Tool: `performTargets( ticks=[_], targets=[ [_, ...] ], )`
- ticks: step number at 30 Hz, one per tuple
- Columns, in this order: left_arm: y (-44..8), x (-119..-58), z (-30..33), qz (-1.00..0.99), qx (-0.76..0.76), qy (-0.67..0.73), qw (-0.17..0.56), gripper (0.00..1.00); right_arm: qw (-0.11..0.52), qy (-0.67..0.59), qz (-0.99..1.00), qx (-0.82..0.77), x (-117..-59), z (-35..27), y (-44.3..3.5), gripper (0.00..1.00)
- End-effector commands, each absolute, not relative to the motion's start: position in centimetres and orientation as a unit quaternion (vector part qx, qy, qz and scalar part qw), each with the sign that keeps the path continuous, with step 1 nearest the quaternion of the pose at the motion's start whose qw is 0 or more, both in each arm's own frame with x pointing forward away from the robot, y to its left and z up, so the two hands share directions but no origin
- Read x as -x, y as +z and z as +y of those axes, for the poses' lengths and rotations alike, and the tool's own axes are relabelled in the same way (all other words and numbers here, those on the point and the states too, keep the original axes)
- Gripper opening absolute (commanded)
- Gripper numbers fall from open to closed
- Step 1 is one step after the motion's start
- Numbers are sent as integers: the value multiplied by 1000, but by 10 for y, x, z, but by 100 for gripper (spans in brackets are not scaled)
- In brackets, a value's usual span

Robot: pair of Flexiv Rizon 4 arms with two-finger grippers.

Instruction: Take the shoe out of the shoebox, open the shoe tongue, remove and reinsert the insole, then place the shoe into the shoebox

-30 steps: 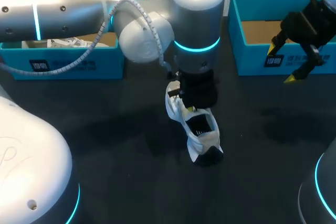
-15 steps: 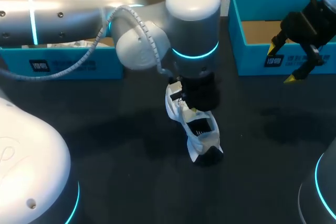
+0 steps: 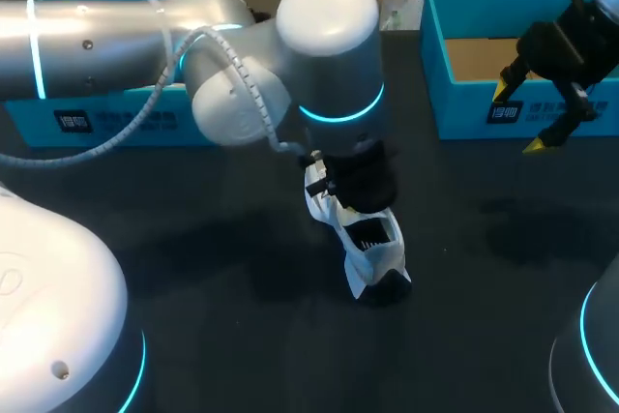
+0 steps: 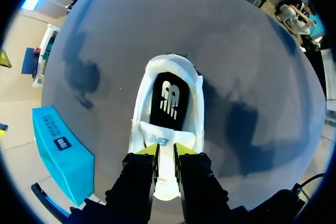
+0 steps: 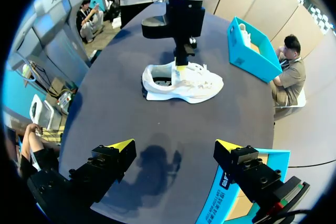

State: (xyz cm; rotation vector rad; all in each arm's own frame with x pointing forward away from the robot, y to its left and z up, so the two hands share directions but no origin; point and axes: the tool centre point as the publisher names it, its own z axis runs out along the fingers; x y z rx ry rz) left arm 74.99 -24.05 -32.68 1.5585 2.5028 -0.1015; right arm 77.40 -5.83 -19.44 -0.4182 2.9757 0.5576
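Gripping the white shoe's (image 3: 375,244) padded tongue (image 4: 164,141) are yellow-tipped left jaws.

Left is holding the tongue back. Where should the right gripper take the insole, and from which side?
Probably its heel end: the insole lies flat and exposed in the opening of the shoe, ahead of the left gripper, which is shut on the tongue. Bring the open right gripper down from above on the heel side, clear of that arm.

shoebox (image 3: 464,115): dark label, white characters | insole (image 4: 169,109): white logo
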Motion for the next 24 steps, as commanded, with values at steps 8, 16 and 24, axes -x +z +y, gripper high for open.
performTargets(
  ticks=[8,16,24],
  targets=[
    [-345,-746,-232,855,-498,-59,130,16,41,181,973,137,-776,-58,-195,100],
    [-321,-750,-229,856,-498,-60,128,19,41,181,973,137,-776,-58,-195,100],
    [-292,-745,-226,869,-485,-39,87,34,41,181,973,137,-776,-58,-195,100]
  ],
)
